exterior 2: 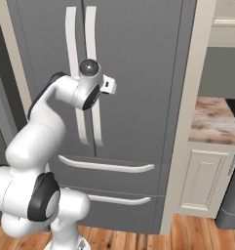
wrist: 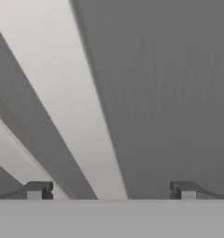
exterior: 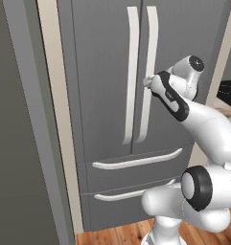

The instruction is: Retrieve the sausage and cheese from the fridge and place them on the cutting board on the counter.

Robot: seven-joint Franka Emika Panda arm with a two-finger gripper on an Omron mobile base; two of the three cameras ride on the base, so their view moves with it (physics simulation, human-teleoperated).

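While your fingers (wrist: 111,189) stand spread as wide as they go, with nothing held between them, you have the fridge (exterior: 102,72) straight ahead and very close, both of its upper doors shut. From the hand camera, the right-hand door handle (wrist: 62,93) runs as a pale slanted band ahead of the fingers, nearer the left fingertip (wrist: 38,190) than the right one, and you cannot tell whether either tip touches it. A second pale handle (wrist: 11,148) lies further out past the left fingertip, with the dark door seam between the two. Plain grey door panel fills the space ahead of the right fingertip. In the left base view the hand meets the right door handle about halfway up its length. Below the fingers sit the two drawers (exterior: 136,177), each with its own curved pull. Off to the right of the fingers, past the fridge side, you can see the surface (exterior 2: 214,122) of mottled stone over cream cabinets.
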